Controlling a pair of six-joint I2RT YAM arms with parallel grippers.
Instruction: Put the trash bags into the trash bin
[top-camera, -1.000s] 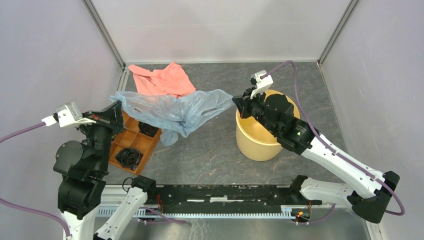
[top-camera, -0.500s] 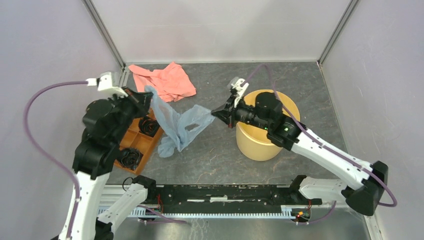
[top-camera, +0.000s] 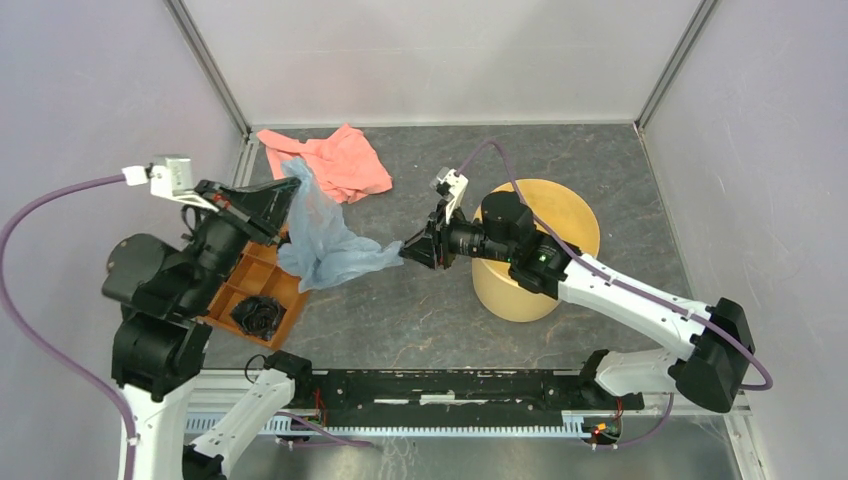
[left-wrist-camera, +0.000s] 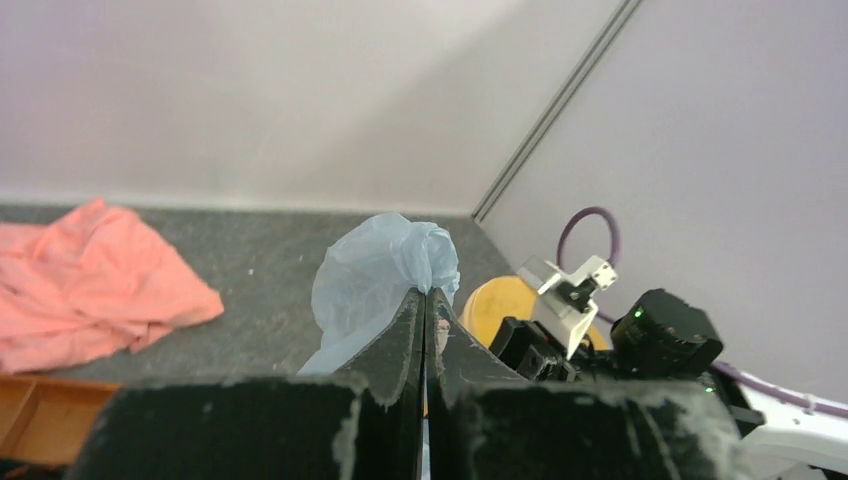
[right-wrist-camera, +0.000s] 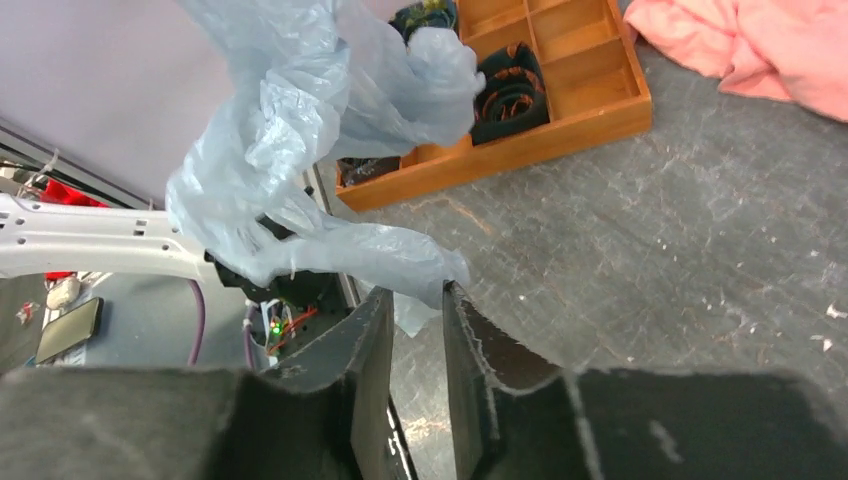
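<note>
Crumpled pale-blue trash bag (top-camera: 322, 248) hangs from the clenched left hand (left-wrist-camera: 425, 295), its tip at the parted right hand (right-wrist-camera: 414, 292).

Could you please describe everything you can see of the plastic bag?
The bag is thin, translucent pale blue film, crumpled and limp. Its top is bunched and pinched in the shut fingers of the left gripper, held up above the wooden tray. The rest hangs and trails toward the right gripper, whose fingers stand slightly apart at its end.
</note>
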